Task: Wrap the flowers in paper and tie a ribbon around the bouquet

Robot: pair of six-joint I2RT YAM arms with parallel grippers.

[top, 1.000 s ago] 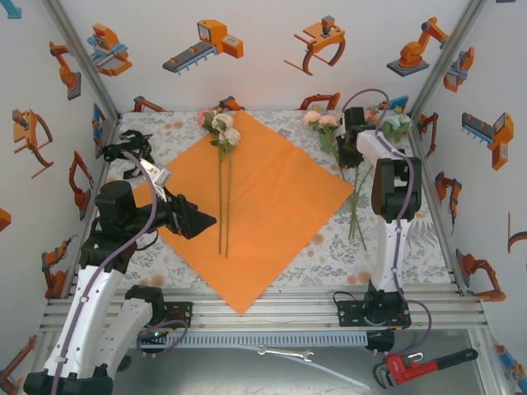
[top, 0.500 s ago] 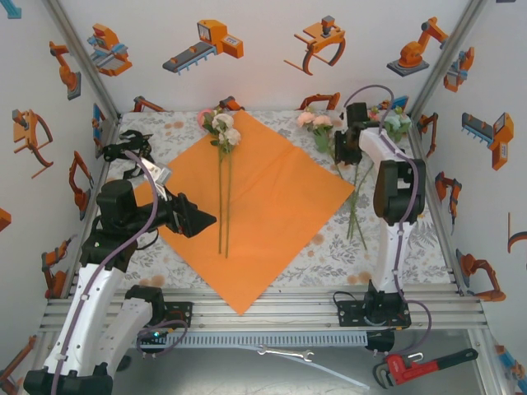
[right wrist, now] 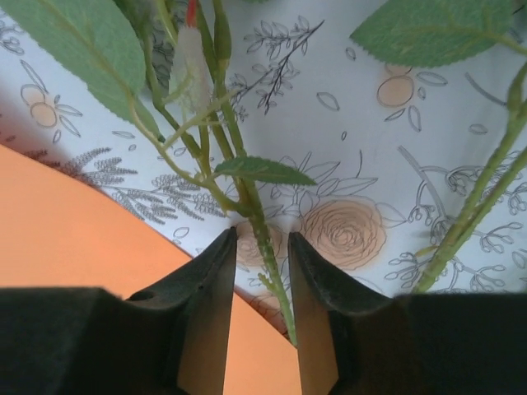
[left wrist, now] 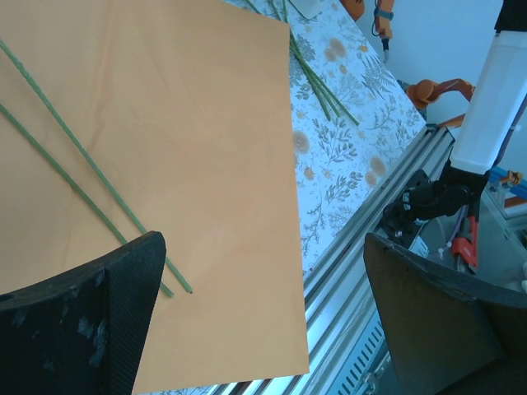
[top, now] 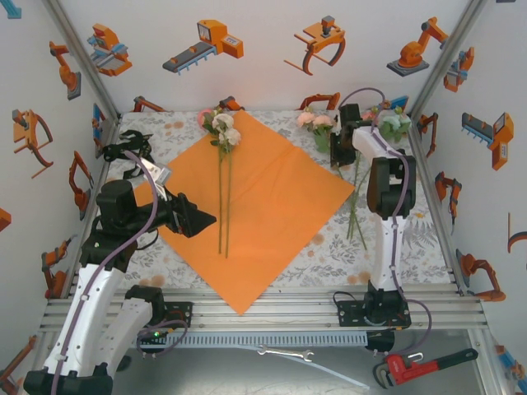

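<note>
Right gripper (top: 338, 153) has shifted left over the last second and is now nearer the right corner of the paper (top: 272, 206). Left gripper (top: 202, 220) has not moved.

Paper lies flat on the surface (top: 387, 247) as an orange diamond, unfolded. Two flowers (top: 222, 130) lie on it left of centre, with blooms at the back corner and stems running straight toward the near edge.

Loose flowers (top: 316, 121) lie off the paper at back right, with pink and pale blue blooms. Their stems trail forward over the surface, just beside the paper's right corner. Right gripper is down among these.

In the right wrist view its jaws are narrowed to a slim gap, with one green stem (right wrist: 265, 247) running between them and the paper edge just to the left. The stem is not actually pinched yet.

Left gripper is spread wide with nothing in it, over the left part of the paper. In its wrist view the lower ends of the two stems on the paper sit just beside one finger (left wrist: 123, 288).
</note>
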